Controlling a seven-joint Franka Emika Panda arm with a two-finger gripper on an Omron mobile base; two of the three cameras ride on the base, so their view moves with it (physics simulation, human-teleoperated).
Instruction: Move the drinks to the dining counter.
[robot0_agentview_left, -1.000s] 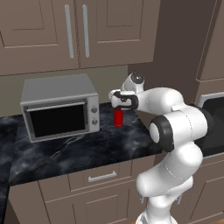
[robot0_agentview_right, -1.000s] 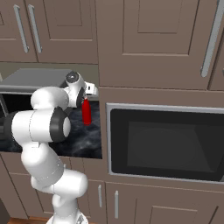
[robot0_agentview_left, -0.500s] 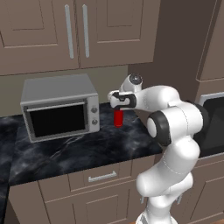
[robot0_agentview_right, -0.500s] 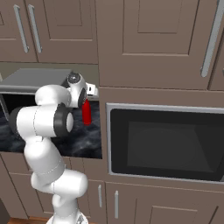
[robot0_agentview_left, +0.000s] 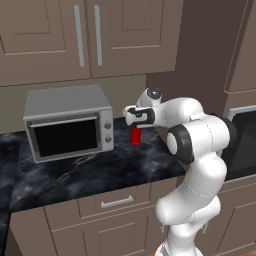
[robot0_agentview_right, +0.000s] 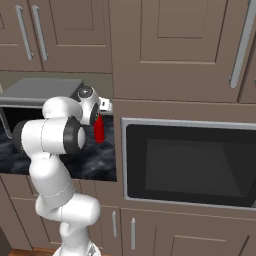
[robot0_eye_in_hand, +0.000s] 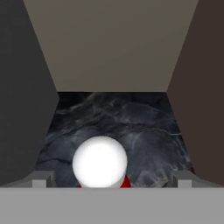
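Directly below the wide-open jaws, slim red bottle (robot0_agentview_left: 135, 136) upright on black marble counter (robot0_agentview_left: 90, 172), ungripped

A black marble counter (robot0_agentview_left: 90, 175) with white veins is carried on brown cabinets with a drawer (robot0_agentview_left: 117, 202) bearing a silver handle. A grey microwave (robot0_agentview_left: 67, 122) with a dark door is set on it, against a beige wall (robot0_agentview_left: 122, 95). Brown wall cupboards (robot0_agentview_left: 85, 37) with long silver handles are hung above. A built-in oven (robot0_agentview_right: 190, 165) with a dark glass front is framed in tall brown cabinetry to the right
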